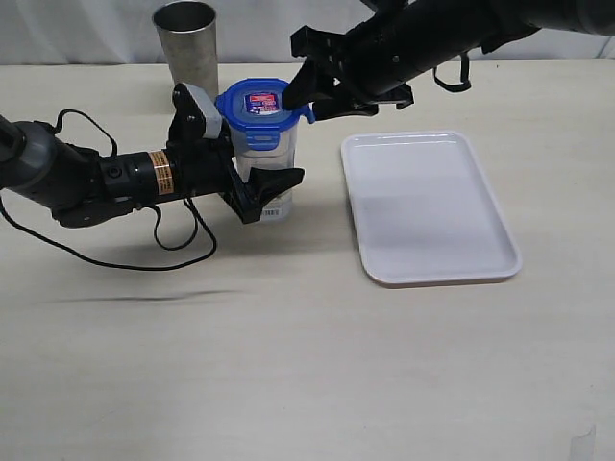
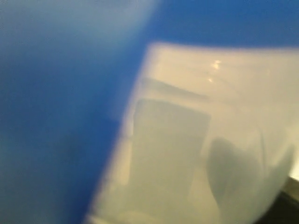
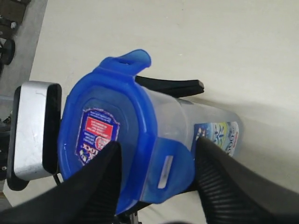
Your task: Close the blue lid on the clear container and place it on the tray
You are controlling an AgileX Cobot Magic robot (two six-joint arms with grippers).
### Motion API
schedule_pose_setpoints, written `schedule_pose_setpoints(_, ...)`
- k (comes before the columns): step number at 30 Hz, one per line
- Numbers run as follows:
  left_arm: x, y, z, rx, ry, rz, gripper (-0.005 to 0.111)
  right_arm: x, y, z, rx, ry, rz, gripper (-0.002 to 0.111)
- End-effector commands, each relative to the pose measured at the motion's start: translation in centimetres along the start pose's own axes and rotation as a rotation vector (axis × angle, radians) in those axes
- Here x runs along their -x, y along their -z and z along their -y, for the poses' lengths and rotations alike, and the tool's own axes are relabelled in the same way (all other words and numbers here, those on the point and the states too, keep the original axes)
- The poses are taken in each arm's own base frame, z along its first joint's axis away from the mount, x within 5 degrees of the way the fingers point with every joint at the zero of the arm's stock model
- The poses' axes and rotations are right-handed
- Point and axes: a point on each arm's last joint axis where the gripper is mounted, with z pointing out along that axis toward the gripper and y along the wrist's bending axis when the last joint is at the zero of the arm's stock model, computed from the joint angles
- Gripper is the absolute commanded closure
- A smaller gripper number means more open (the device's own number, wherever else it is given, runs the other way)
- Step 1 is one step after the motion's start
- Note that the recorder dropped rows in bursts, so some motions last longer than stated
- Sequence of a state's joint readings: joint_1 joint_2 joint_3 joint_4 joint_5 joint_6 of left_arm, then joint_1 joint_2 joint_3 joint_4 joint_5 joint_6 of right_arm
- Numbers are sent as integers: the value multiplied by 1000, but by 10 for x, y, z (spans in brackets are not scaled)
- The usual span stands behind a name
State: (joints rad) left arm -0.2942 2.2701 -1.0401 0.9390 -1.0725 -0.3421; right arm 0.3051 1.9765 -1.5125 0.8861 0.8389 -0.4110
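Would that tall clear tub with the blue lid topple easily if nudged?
Probably tippy: the clear container is tall with a narrow base. It seems empty, so it is likely light. Its smooth plastic walls may be slippery.

Exterior: high, oblique, whole table (image 1: 288, 365). Both wrists: very close on lid (image 3: 105, 105), container (image 3: 182, 116); left blurred.

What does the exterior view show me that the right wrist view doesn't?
Only the exterior view: the tray to the right of the container, the steel cup behind it, and the left forearm. Only the right wrist view: close up, a raised flap sticking out unlatched. Both: the lid sitting on the container, the left tool clamped around it, and the right tool straddling the lid.
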Motion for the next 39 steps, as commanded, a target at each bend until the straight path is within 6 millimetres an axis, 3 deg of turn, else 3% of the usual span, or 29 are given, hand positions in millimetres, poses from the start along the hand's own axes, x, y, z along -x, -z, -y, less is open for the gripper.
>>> schedule_pose_setpoints(1, -7, 0, 1, 8, -12, -62, 107, 2, 5, 5, -26, 61, 8, 62)
schedule_pose_setpoints(5, -7, 0, 1, 8, -6, -62, 107, 8, 22, 4, -102, 133, 67, 62)
schedule_pose_setpoints(10, -7, 0, 1, 8, -6, -62, 107, 9, 23, 4, -113, 143, 78, 51)
schedule_pose_setpoints(19, -7, 0, 1, 8, -6, -62, 107, 11, 42, -17, -30, 135, 127, 63)
schedule_pose_setpoints(30, -7, 0, 1, 8, -6, -62, 107, 1, 27, -33, -67, 194, 70, 63)
schedule_pose_setpoints(39, -7, 0, 1, 8, -4, -62, 107, -1, 24, -24, -141, 158, 44, 63)
